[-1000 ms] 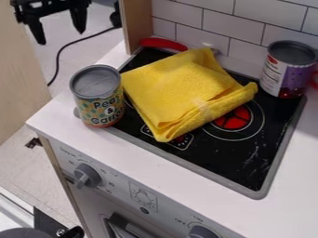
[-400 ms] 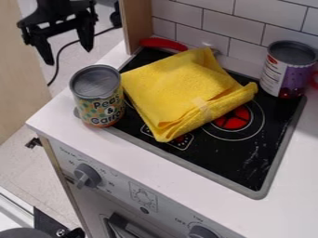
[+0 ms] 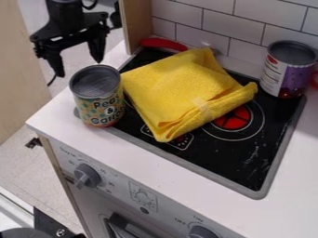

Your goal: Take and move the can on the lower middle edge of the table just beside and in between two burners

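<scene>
My end effector hangs at the upper left of the view, its two fingers well apart, with nothing held between them. Just below it in the view, a can with a green-and-yellow patterned label stands upright near the corner of the white counter, at the edge of the black stovetop. To the right of my end effector, past that can, a folded yellow cloth lies over the stovetop, covering part of a red burner; I cannot tell whether cloth and can touch. Beyond the cloth from me, a purple-and-white can stands upright at the stovetop's far side. A red handle lies up and to my right, near the tiled wall. Well below me, a grey knob sits on the front panel.
</scene>
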Controlling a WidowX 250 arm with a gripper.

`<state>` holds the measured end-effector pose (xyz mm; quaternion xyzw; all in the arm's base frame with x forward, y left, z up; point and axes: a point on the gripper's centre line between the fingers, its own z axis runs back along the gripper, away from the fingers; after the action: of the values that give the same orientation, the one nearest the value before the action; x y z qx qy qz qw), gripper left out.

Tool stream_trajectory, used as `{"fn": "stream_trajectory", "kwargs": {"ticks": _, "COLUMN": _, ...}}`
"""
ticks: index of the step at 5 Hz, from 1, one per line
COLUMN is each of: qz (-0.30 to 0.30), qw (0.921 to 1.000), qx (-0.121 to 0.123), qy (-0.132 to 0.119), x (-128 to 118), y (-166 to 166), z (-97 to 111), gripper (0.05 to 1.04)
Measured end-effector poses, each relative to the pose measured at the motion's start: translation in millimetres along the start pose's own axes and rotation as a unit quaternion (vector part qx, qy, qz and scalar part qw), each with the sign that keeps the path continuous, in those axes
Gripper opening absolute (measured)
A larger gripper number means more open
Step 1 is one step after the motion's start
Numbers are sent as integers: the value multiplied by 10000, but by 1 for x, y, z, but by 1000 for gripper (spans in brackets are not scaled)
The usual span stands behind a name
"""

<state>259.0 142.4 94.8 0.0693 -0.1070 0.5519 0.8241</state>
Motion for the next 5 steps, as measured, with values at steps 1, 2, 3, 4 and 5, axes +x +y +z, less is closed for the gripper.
{"fn": "stream_trajectory", "kwargs": {"ticks": 1, "qz": 325, "qw": 9993, "qx": -122, "qy": -122, "x": -5, "y": 5, "z": 0, "gripper": 997}}
{"fn": "stream_trajectory", "kwargs": {"ticks": 2, "qz": 573, "qw": 9981, "qx": -86, "qy": -212, "x": -7, "y": 2, "z": 2, "gripper": 997}}
{"fn": "stream_trajectory", "kwargs": {"ticks": 3, "qz": 991, "qw": 9947, "qx": 70, "qy": -267, "x": -17, "y": 3, "z": -1, "gripper": 997}}
{"fn": "stream_trajectory", "kwargs": {"ticks": 4, "qz": 1320, "qw": 9906, "qx": 108, "qy": -329, "x": -24, "y": 0, "z": -2, "gripper": 997}}
{"fn": "stream_trajectory", "kwargs": {"ticks": 5, "qz": 1475, "qw": 9886, "qx": 176, "qy": -257, "x": -31, "y": -1, "z": -1, "gripper": 997}}
